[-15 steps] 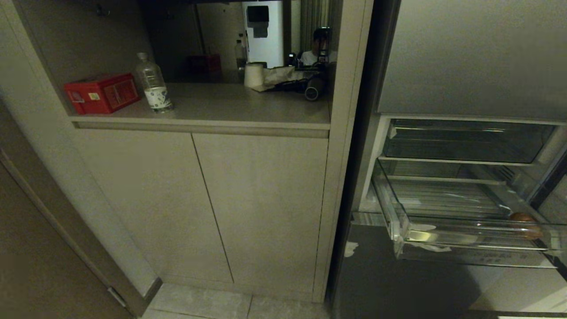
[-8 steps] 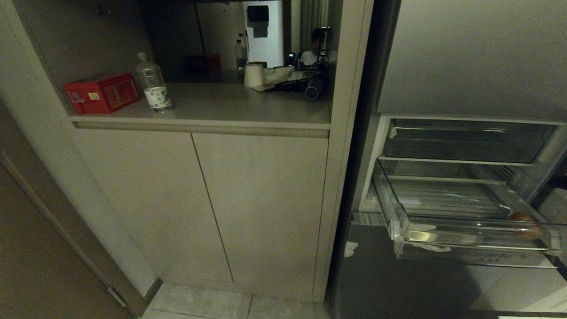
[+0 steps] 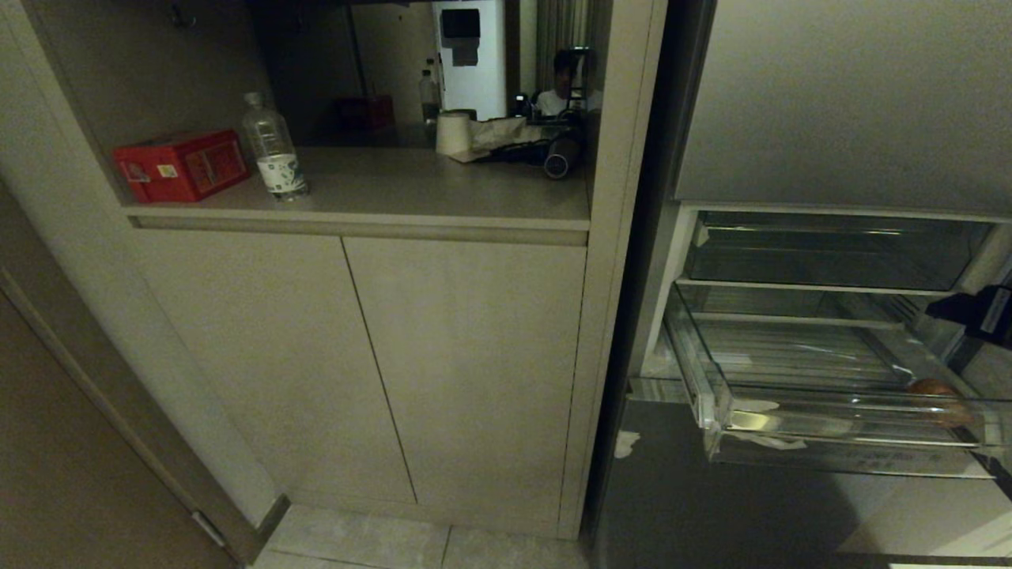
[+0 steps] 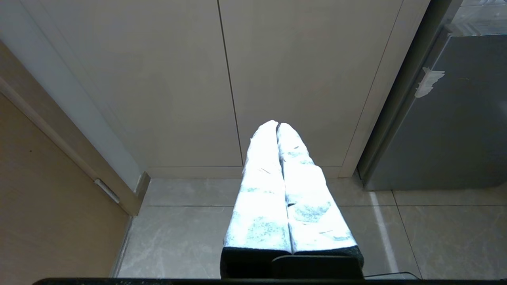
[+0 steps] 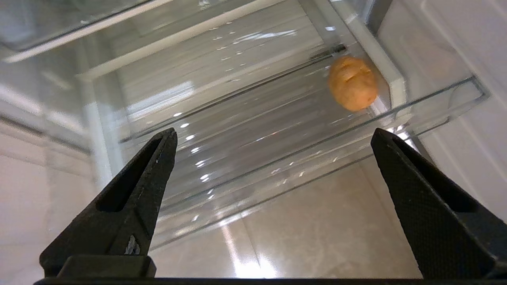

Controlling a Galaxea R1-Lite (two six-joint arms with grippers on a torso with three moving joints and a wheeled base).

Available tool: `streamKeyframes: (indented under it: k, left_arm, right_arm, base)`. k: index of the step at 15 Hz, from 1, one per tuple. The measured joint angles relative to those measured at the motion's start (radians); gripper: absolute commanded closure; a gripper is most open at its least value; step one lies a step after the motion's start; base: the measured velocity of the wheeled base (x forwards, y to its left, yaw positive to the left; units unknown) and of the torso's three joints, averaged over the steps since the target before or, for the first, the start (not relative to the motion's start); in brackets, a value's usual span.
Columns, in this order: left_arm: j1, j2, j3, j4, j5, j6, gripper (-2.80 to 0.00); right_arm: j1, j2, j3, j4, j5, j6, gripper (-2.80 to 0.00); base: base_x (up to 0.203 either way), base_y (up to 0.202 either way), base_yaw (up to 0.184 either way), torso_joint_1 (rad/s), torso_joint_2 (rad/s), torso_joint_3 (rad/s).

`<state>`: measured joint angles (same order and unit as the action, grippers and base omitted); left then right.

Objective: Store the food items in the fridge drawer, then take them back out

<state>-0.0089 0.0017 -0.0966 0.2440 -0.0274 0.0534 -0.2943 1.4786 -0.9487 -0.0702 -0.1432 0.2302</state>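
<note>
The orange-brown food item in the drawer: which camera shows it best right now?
Right wrist view: the orange-brown food item lies plainly visible in the fridge drawer. Head view catches it dimly through the front rim; left wrist view misses it.

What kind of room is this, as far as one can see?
Probably a home kitchen: a grey steel fridge with its clear fridge drawer pulled out, built-in cabinets beside it, and a water bottle in the counter niche.

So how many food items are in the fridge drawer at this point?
1: an orange-brown food item lies in the fridge drawer by its right front corner. No green one is visible; it may be out of view.
</note>
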Motion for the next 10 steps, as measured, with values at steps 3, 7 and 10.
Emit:
streamKeyframes:
  k: [3,7,10]
  left_arm:
    - [0.000,0.000,0.000,0.000,0.000,0.000,0.00]
    - [0.000,0.000,0.000,0.000,0.000,0.000,0.00]
    - [0.000,0.000,0.000,0.000,0.000,0.000,0.00]
  right_arm:
    - [-0.010,0.043,-0.011,-0.002,-0.003,-0.004,-2.80]
    - [-0.013,0.055,-0.012,-0.016,-0.005,-0.023,-2.80]
    - [-0.017,0.053,-0.007,-0.021,-0.017,-0.025,-2.80]
  base:
    - [0.000,0.000,0.000,0.000,0.00,0.000]
    - [0.000,0.000,0.000,0.000,0.00,0.000]
    - [0.000,0.000,0.000,0.000,0.00,0.000]
